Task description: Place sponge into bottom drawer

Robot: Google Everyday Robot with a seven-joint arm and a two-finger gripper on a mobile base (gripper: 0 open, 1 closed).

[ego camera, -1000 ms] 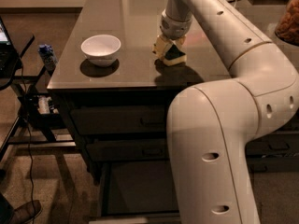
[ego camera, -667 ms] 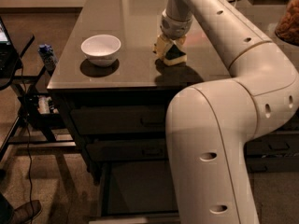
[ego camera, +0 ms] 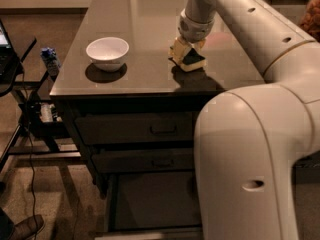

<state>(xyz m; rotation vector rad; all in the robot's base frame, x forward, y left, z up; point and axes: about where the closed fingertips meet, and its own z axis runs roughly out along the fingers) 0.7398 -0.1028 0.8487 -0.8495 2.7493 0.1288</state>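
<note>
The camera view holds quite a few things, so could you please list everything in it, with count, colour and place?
sponge: one, yellow with dark green top, gripped at the tabletop, right of the bowl
bowl: one, white, on the tabletop's left part
tabletop: one, glossy grey-brown, over the drawers
bottom drawer: one, dark grey, pulled open, lowest
upper drawers: two, dark, shut, above the bottom drawer
blue object: one, beside the tabletop's left edge
shoe: one, brown, on the floor, bottom left
arm: one, white, right foreground, reaching over the tabletop
pincer: one, pale, shut on the sponge
</note>
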